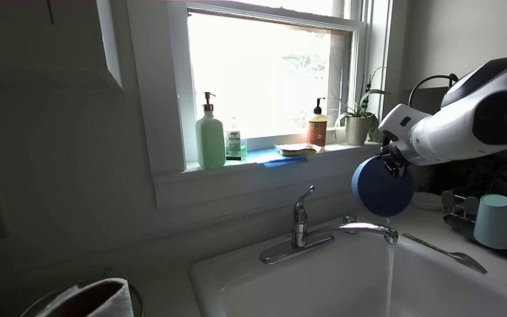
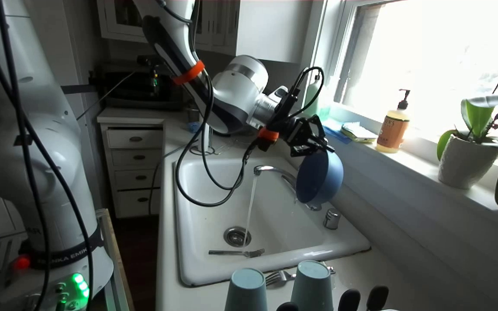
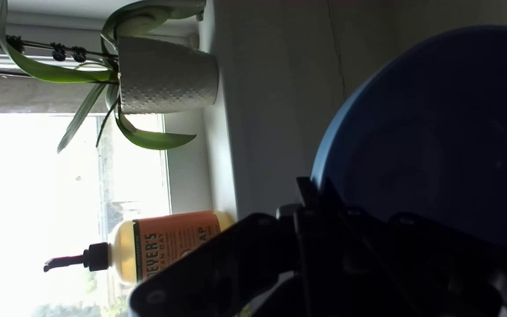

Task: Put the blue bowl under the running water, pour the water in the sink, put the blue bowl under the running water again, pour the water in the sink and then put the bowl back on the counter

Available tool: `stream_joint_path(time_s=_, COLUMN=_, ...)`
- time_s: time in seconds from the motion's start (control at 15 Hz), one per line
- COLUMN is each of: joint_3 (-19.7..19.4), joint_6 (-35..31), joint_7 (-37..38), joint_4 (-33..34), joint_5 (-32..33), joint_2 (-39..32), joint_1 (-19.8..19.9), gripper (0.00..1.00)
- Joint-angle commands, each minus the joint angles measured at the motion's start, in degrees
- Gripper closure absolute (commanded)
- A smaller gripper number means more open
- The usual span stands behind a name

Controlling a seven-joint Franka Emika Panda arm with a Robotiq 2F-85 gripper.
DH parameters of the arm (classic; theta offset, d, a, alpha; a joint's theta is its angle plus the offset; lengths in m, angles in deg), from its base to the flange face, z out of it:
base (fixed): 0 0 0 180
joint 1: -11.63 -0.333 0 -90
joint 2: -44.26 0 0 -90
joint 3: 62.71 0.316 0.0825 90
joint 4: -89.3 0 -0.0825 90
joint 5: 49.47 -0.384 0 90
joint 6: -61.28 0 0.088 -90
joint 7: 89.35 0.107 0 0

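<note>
Wrist view: the gripper (image 3: 318, 190) pinches the rim of the blue bowl (image 3: 434, 132), lying at two o'clock. In an exterior view it hangs steeply tipped, the running water (image 2: 250, 209) at its eight o'clock; filling probably needs levelling first.

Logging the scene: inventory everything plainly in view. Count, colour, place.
sink: 1, white, in counter
faucet: 1, silver, on sink
water stream: 1, pale, below faucet
bowl: 1, blue, tilted near faucet
forks: 2, silver, sink and counter
cups: 2, pale blue, beside sink
pump bottles: 2, green, orange-labelled, windowsill
small bottle: 1, greenish, windowsill
sponge: 1, yellowish, windowsill
potted plant: 1, green, windowsill
drawers: 4, white, under counter
gripper: 1, black, on bowl rim
arm: 1, white, beside sink
</note>
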Motion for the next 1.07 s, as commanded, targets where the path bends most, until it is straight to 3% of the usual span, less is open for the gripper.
stream_joint_path(time_s=0.0, joint_3=-0.8, joint_6=-1.1, joint_7=3.0, joint_4=-1.2, joint_5=3.8, joint_2=2.1, joint_1=-0.4, gripper=0.99)
stream_joint_path(time_s=0.6, joint_3=-1.3, joint_6=-1.4, joint_7=4.8, joint_4=-0.1, joint_5=4.8, joint_2=1.8, joint_1=-0.4, gripper=0.99)
stream_joint_path(time_s=1.0, joint_3=-2.5, joint_6=-2.6, joint_7=-3.8, joint_4=2.6, joint_5=-11.9, joint_2=-0.8, joint_1=0.2, gripper=0.99)
